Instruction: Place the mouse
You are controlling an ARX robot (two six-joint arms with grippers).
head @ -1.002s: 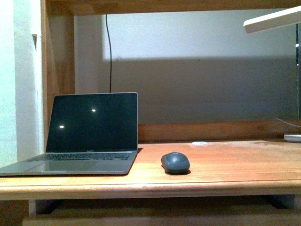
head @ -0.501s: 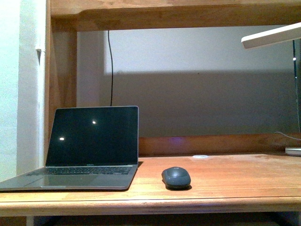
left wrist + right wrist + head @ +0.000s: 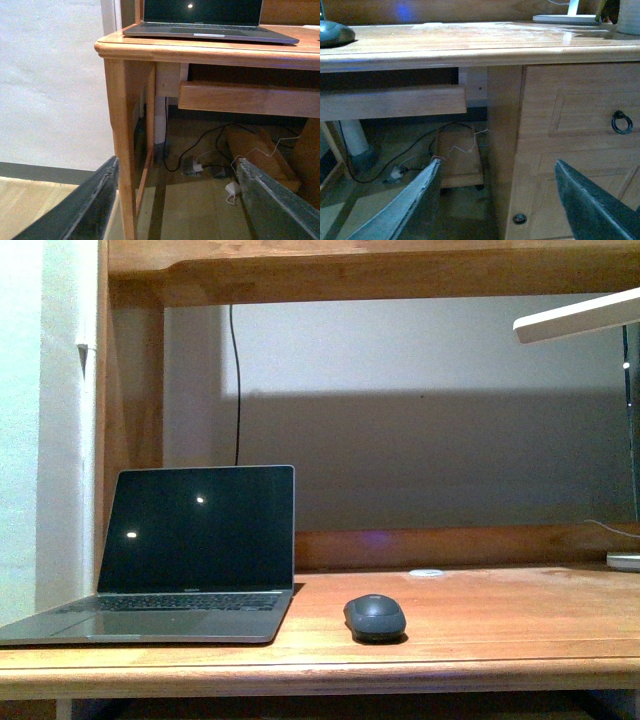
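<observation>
Nothing moved since before, mouse (image 3: 375,616) beside laptop (image 3: 190,540), lamp (image 3: 575,318) cut off

Left gripper (image 3: 172,200): two dark, flat, slab-like fingers (image 3: 85,205), edges matte and a little scuffed (greenish-grey tint). Right gripper (image 3: 500,202): same dark tapered fingers (image 3: 587,207), paler along one edge.
</observation>
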